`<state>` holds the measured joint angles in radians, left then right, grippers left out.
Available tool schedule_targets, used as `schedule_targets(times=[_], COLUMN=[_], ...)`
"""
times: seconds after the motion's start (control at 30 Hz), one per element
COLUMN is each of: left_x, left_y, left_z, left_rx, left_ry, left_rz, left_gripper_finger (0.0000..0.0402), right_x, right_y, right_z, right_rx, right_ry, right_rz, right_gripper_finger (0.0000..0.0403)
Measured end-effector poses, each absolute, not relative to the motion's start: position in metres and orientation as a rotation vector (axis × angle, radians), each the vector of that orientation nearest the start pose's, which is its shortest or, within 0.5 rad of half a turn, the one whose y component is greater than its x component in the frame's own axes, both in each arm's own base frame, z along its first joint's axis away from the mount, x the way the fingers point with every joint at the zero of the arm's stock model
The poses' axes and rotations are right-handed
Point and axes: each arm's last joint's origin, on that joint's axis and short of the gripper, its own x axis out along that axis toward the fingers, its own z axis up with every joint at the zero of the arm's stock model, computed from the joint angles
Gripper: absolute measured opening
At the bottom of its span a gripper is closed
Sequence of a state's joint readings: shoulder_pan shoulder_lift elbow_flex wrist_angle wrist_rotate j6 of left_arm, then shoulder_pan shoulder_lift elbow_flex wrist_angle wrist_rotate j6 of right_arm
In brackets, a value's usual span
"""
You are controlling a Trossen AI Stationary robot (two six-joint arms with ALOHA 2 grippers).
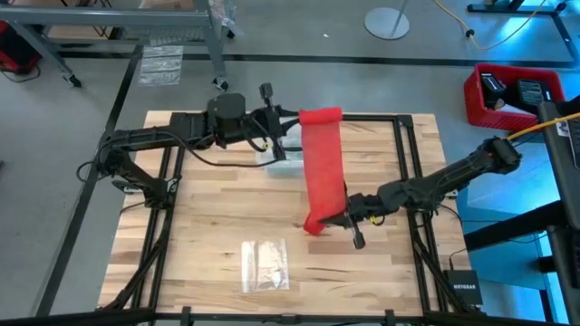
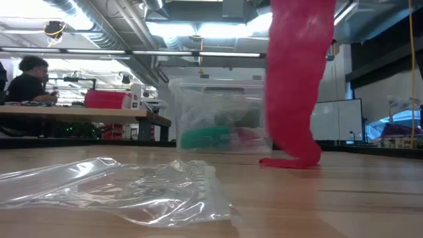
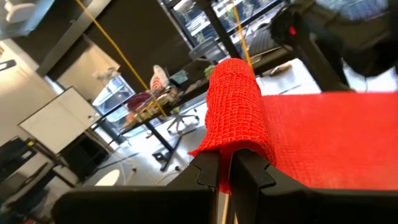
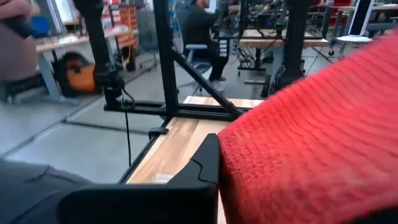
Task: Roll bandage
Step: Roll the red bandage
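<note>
The long red fabric bandage [image 1: 323,167] is stretching between both pincers above the wooden counter [image 1: 208,235]. Nearest, the right pincer [image 1: 337,220] is clamping fully closed on its lower end, which is trailing onto the boards. At the far edge, the left pincer [image 1: 292,125] is pinching the rolled top end, closed tight. No readable writing is showing on the bandage.

I see the bandage [image 1: 322,161] as red, coarse-weave, matt cloth; the desk [image 1: 217,226] is pale, smooth wooden planks; the small bag [image 2: 125,188] is glossy, crinkled clear plastic.
</note>
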<state>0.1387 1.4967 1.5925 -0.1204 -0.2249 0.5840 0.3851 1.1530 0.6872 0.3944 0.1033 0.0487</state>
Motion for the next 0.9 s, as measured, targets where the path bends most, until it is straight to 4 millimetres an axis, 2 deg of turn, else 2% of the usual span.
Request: schedule_targets(times=[0.23,0.37,0.47,0.63,0.9], left_x=[0.329,0.332,0.341,0.362,0.387], left_y=[0.061,0.062,0.061,0.057,0.037], left_z=[0.447,0.444,0.434,0.408,0.38], left_rx=[0.597,0.601,0.62,0.637,0.705], left_ry=[0.145,0.159,0.206,0.317,0.396], left_rz=[0.374,0.373,0.359,0.355,0.295], left_gripper_finger=[0.0011,0.0011,0.0011,0.0011,0.0011], right_x=[0.232,0.227,0.222,0.216,0.211], right_y=[0.119,0.127,0.129,0.129,0.126], right_z=[0.333,0.368,0.394,0.418,0.443], right_rx=[-0.073,-0.11,-0.116,-0.122,-0.086], right_ry=[0.079,0.03,-0.019,-0.049,-0.119], right_rz=[0.302,0.304,0.305,0.278,0.267], right_gripper_finger=[0.0004,0.0004,0.0004,0.0005,0.0005])
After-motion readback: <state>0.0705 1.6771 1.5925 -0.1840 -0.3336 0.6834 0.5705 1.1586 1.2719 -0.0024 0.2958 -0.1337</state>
